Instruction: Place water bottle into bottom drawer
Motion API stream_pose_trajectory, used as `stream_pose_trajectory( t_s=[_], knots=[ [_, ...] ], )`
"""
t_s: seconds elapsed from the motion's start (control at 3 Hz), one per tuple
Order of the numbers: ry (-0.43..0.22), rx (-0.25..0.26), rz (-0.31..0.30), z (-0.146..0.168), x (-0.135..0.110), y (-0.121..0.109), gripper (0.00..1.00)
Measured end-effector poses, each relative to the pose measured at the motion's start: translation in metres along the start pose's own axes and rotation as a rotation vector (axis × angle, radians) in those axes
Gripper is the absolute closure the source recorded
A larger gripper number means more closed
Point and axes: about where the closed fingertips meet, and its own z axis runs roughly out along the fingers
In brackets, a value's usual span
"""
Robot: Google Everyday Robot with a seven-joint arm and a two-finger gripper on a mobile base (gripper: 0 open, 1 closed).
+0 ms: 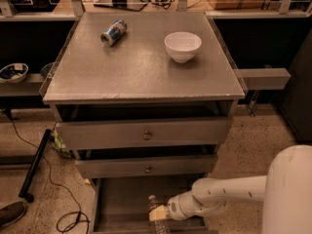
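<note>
The water bottle (156,214) is a small clear bottle, standing roughly upright over the floor of the bottom drawer (117,204), which is pulled out at the foot of the grey cabinet. My gripper (160,215) reaches in from the right on a white arm and is shut on the water bottle near its top. The bottle's base runs off the lower edge of the camera view, so I cannot tell whether it rests on the drawer floor.
Two upper drawers (144,133) with brass knobs are slightly open above. On the cabinet top (131,67) lie a blue-and-silver soda can (113,32) and a white bowl (183,45). A black pole and cables (36,165) lie on the floor at left.
</note>
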Motion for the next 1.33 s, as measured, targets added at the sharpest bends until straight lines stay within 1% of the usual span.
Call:
stream_pose_trajectory(
  t_s=[0.33, 0.67, 1.0, 1.33],
  knots=[
    [-0.028, -0.011, 0.019, 0.013, -0.009, -0.008, 1.00],
    [-0.084, -0.018, 0.018, 0.024, -0.038, -0.018, 1.00],
    [-0.071, -0.027, 0.021, 0.036, -0.041, -0.023, 1.00],
    [-0.041, -0.048, 0.001, 0.080, -0.066, -0.023, 1.00]
  ],
)
